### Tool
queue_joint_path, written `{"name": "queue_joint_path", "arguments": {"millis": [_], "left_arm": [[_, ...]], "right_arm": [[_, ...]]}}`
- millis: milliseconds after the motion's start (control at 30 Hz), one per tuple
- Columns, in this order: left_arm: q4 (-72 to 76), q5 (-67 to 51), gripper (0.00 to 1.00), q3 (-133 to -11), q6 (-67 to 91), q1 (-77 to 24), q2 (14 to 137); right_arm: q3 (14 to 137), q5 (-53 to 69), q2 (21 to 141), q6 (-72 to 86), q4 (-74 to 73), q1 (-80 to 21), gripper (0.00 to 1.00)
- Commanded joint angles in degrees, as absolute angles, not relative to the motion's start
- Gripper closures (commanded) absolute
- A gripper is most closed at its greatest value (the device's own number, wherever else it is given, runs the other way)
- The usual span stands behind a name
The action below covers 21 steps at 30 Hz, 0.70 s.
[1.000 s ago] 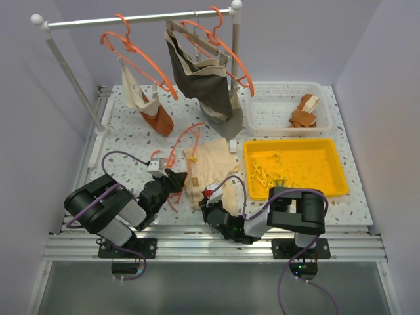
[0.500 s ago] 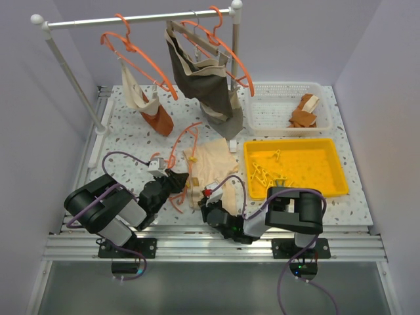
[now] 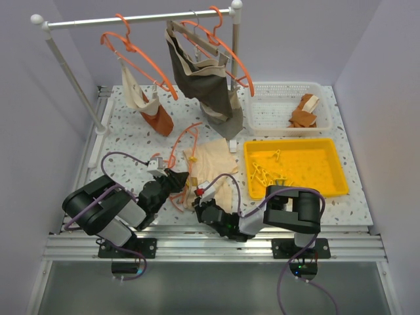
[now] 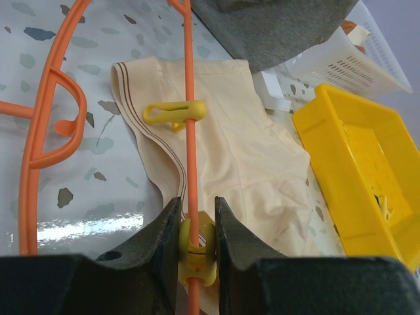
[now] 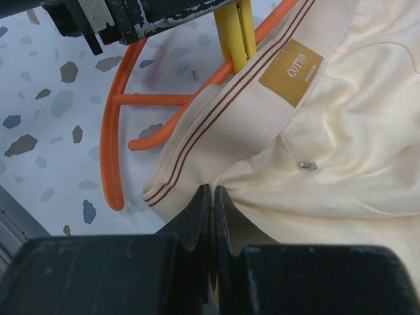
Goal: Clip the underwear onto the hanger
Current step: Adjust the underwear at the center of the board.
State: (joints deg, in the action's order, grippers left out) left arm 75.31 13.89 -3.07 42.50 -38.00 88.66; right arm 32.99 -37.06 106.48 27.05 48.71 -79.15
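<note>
The cream underwear (image 3: 213, 167) lies flat on the table, with an orange hanger (image 3: 182, 141) lying across its left part. In the left wrist view the hanger's bar (image 4: 191, 98) crosses the underwear (image 4: 230, 144); one yellow clip (image 4: 174, 113) sits on the bar. My left gripper (image 4: 195, 223) is shut on a second yellow clip (image 4: 197, 246) on the bar. My right gripper (image 5: 212, 197) is shut on the underwear (image 5: 315, 144) just below its striped waistband (image 5: 216, 111), near a yellow clip (image 5: 237, 33) and the hanger (image 5: 115, 125).
A yellow tray (image 3: 335, 169) with loose yellow clips stands to the right, a white basket (image 3: 275, 111) with rust-orange cloth behind it. A rack (image 3: 138, 18) at the back holds orange hangers with a dark garment and a cream-and-rust one.
My right gripper has moved left toward the left gripper, pulling the underwear's near edge with it. The left gripper stays at the hanger bar.
</note>
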Motion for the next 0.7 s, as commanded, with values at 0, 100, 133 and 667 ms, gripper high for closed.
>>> {"name": "queue_joint_path", "arguments": {"millis": [0, 100, 133, 667], "left_arm": [[108.6, 14.6, 1.00, 12.3, 42.9, -37.7, 87.5], [108.6, 14.7, 1.00, 12.4, 43.1, -37.7, 87.5], [108.6, 14.5, 1.00, 12.3, 43.1, -37.7, 87.6], [108.6, 15.0, 1.00, 13.7, 43.2, -37.7, 85.9]], "right_arm": [[32.3, -33.7, 107.1, 29.4, 41.3, -79.5, 1.00], [31.5, -33.7, 106.6, 30.5, 38.7, -79.5, 1.00], [31.5, -33.3, 106.4, 30.9, 37.5, -79.5, 1.00], [32.4, -33.8, 105.1, 34.0, 28.9, -79.5, 1.00]]}}
